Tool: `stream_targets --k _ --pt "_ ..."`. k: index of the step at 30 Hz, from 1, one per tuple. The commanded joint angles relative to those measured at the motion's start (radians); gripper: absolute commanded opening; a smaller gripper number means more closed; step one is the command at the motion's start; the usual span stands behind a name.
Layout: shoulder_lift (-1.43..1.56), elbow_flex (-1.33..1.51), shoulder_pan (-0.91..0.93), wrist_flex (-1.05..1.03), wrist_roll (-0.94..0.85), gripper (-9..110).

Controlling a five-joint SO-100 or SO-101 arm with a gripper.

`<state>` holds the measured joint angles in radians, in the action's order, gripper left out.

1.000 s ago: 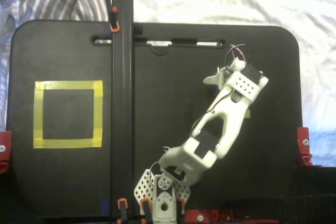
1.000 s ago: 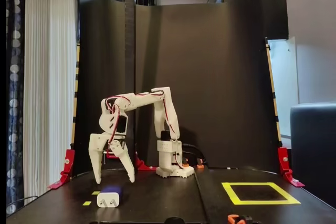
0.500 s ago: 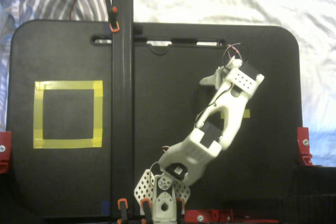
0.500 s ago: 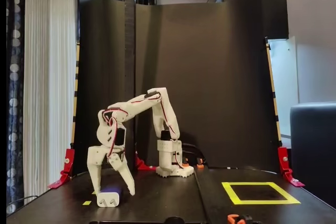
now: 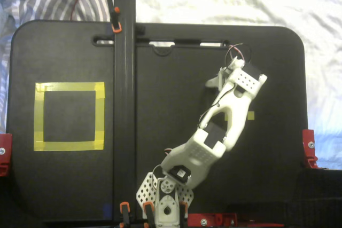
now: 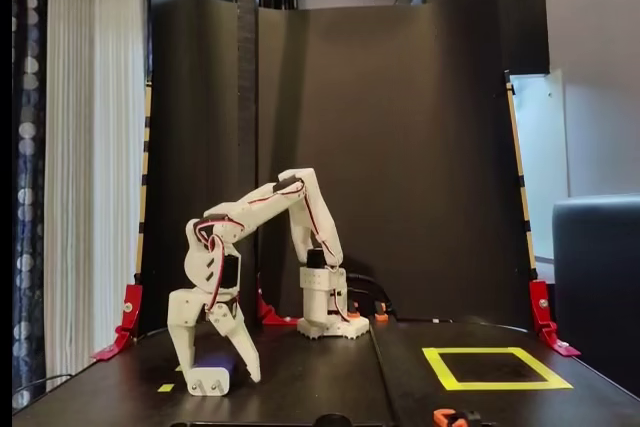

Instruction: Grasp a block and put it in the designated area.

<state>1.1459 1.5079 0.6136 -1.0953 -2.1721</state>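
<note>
- The black board fills the top-down fixed view, the white arm reaching toward its right half; in the side-on fixed view the same arm bends down at the left of the table.
- The designated area, a yellow tape square, lies empty at the left in the top-down view and well apart at the right in the side-on view.
- Over the last second the gripper has dropped from above the block to the board, its fingers now standing on either side of it.
- The block sits on the board between the fingers, its pale end toward the camera and its dark-blue body behind; from above it is hidden beneath the gripper.
- The jaws are spread and appear not yet clamped, so the descent looks finished and closing on the block is probably next.
</note>
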Motion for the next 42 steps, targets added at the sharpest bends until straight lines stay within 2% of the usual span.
stream_targets --k 1,15,31,42 --pt "0.005 -0.037 -0.008 0.003 -0.008 19" --pt "0.023 -0.038 -0.009 -0.014 -0.005 19" --pt "0.301 -0.041 -0.081 -0.222 0.063 19" --pt "0.353 -0.038 -0.137 -0.275 0.121 19"
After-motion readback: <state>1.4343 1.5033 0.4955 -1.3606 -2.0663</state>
